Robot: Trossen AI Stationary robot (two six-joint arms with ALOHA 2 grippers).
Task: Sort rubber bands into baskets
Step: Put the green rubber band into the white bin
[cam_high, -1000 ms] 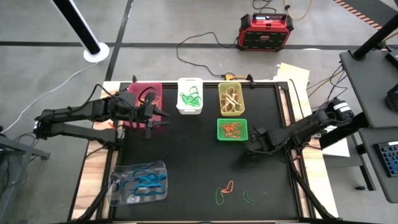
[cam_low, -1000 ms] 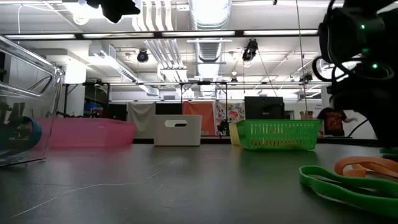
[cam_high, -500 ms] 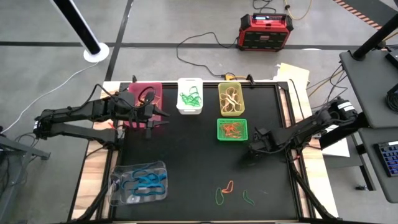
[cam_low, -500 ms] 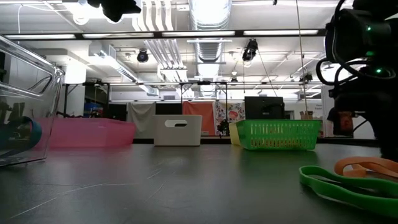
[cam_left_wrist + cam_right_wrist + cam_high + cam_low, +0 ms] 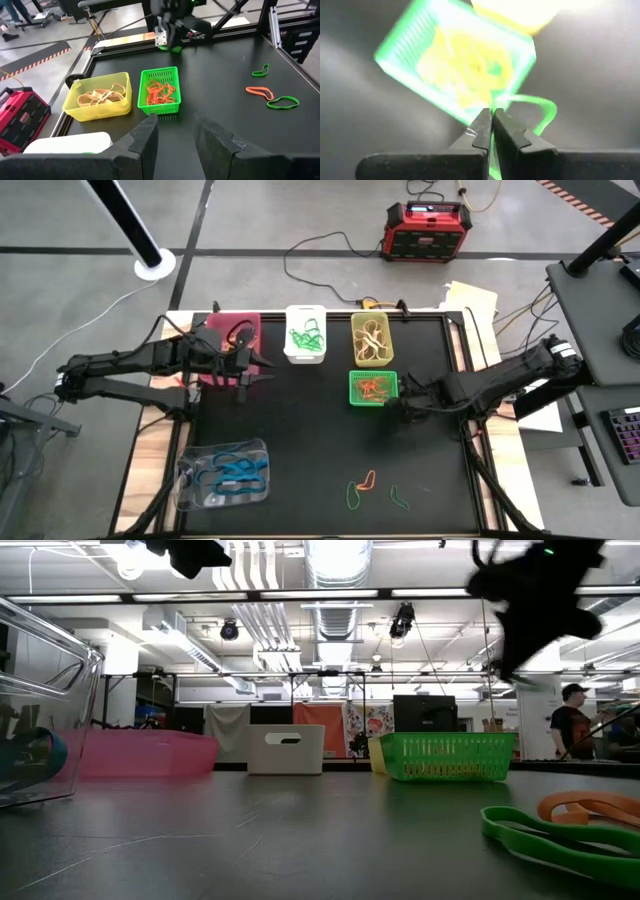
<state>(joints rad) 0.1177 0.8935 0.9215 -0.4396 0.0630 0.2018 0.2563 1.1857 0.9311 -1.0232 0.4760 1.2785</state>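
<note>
Right gripper: held just beside the near right corner of the green mesh basket, raised off the table. In the right wrist view its fingers are pressed together on a thin green rubber band, whose loop is seen curling out past the tips over the basket's edge.

Left gripper: held just off the pink basket, at its side toward the table's middle. In the left wrist view the fingers are parted with a clear gap between them, and nothing is held.

Green mesh basket: set on the black mat right of centre; orange bands are piled inside.

Yellow-green basket: placed just behind the mesh basket; pale tan bands are contained in it.

White basket: placed in the back row between the pink and yellow-green ones; green bands are seen inside.

Clear basket: set at the near left corner of the mat; blue bands are held in it.

Loose bands: three are left on the mat near its front edge, right of centre, namely an orange band, a green one touching it, and another green one a little apart.

Red-black box: seen on the floor beyond the table.

Person: seen in the room behind, in the low view.
</note>
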